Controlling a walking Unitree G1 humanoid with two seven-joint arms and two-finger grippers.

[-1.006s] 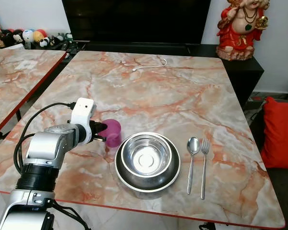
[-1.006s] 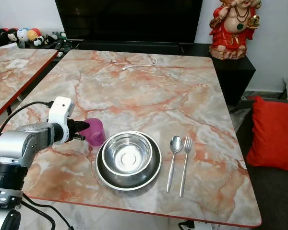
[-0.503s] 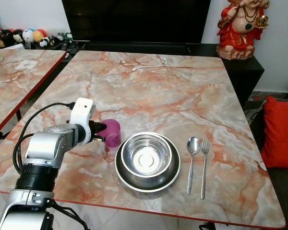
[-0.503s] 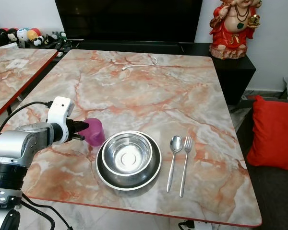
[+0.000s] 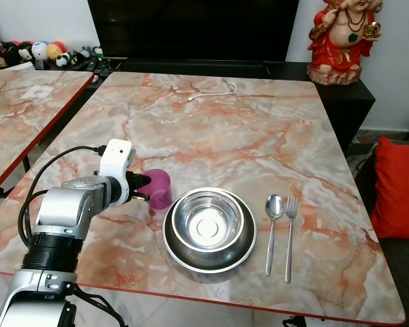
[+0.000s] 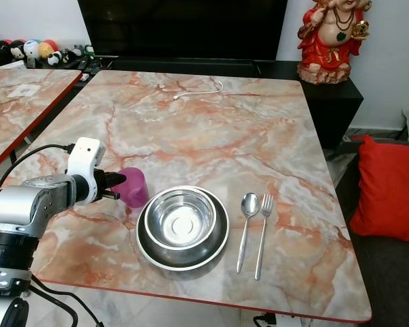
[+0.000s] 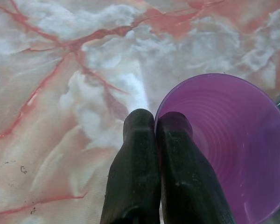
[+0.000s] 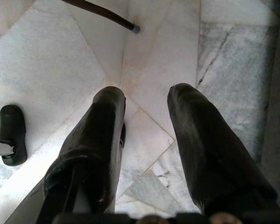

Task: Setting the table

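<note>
A purple cup stands upright on the marble table, just left of a steel bowl that sits in a dark plate. My left gripper comes in from the left and is shut on the cup's near rim. In the left wrist view its fingers pinch that rim, one inside the cup and one outside. A spoon and a fork lie side by side to the right of the bowl. My right gripper hangs open above the tiled floor.
A white cable lies at the table's far side. A second marble table stands to the left across a narrow gap. A red statue stands at the back right, and a red cushion lies to the right.
</note>
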